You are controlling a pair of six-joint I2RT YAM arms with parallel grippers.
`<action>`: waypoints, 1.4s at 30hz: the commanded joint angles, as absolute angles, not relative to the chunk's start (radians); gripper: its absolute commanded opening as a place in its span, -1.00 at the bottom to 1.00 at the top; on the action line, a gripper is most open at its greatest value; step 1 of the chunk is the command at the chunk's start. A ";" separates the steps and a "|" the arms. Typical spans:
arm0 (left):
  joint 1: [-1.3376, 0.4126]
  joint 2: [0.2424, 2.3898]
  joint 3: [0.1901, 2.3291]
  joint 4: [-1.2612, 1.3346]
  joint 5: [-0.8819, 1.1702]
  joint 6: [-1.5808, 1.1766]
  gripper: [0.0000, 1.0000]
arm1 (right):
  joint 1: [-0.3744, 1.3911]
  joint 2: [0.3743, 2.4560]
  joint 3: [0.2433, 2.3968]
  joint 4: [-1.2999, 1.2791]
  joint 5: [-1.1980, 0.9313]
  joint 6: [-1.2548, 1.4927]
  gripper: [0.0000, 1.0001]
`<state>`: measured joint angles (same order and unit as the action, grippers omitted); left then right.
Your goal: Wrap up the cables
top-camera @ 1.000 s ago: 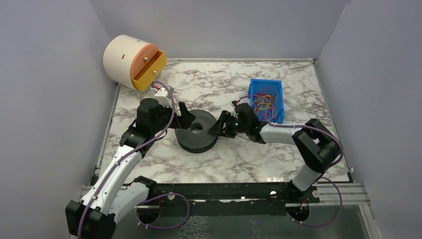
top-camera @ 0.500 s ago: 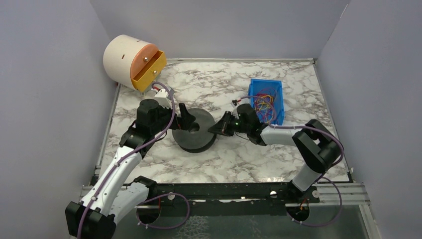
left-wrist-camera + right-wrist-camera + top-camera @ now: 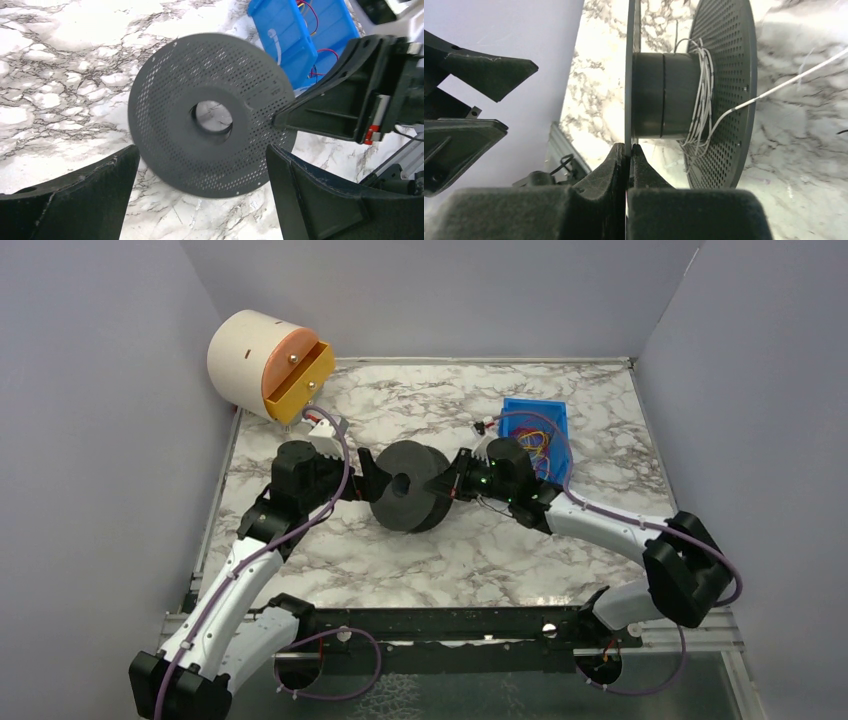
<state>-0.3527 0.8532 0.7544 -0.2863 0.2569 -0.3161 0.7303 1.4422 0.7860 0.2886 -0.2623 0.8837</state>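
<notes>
A black spool (image 3: 408, 499) with perforated flanges stands tilted up on its edge at the table's middle. My right gripper (image 3: 452, 487) is shut on the rim of one flange (image 3: 629, 75), its jaws pinching the thin edge. A thin white cable (image 3: 701, 100) is wound loosely on the spool's core, and one strand trails off to the right. My left gripper (image 3: 370, 480) stands open just left of the spool, touching nothing. In the left wrist view the spool's face (image 3: 210, 115) lies ahead of the open fingers, with the right gripper (image 3: 350, 105) on its far rim.
A blue bin (image 3: 553, 417) holding coloured cables sits behind the right gripper, close to its wrist. A white drum with an orange drawer front (image 3: 265, 365) stands at the back left corner. Grey walls enclose the marble table (image 3: 500, 550).
The right gripper closed on the spool's flange and raised the spool from flat on the table onto its edge. The left gripper stayed open beside it.
</notes>
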 commanded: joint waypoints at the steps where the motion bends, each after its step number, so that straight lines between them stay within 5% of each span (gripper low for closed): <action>1: -0.348 0.838 0.745 -0.287 0.276 -0.307 0.98 | 0.782 1.357 0.896 0.126 -0.053 0.718 -0.98; 19: -0.348 0.826 0.741 -0.292 0.283 -0.302 0.98 | 1.033 1.497 1.177 -0.208 0.665 0.479 -0.98; 36: -0.348 0.834 0.744 -0.299 0.283 -0.288 0.98 | 1.045 1.649 1.251 -0.268 0.793 0.551 -0.98; 42: -0.348 0.839 0.745 -0.301 0.285 -0.287 0.98 | 1.048 1.642 1.252 -0.258 0.767 0.558 -0.42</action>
<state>-0.3527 0.8417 0.7452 -0.2947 0.2626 -0.3019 1.0397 1.6371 1.2240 -0.2420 0.7444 0.5327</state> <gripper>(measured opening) 0.990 0.217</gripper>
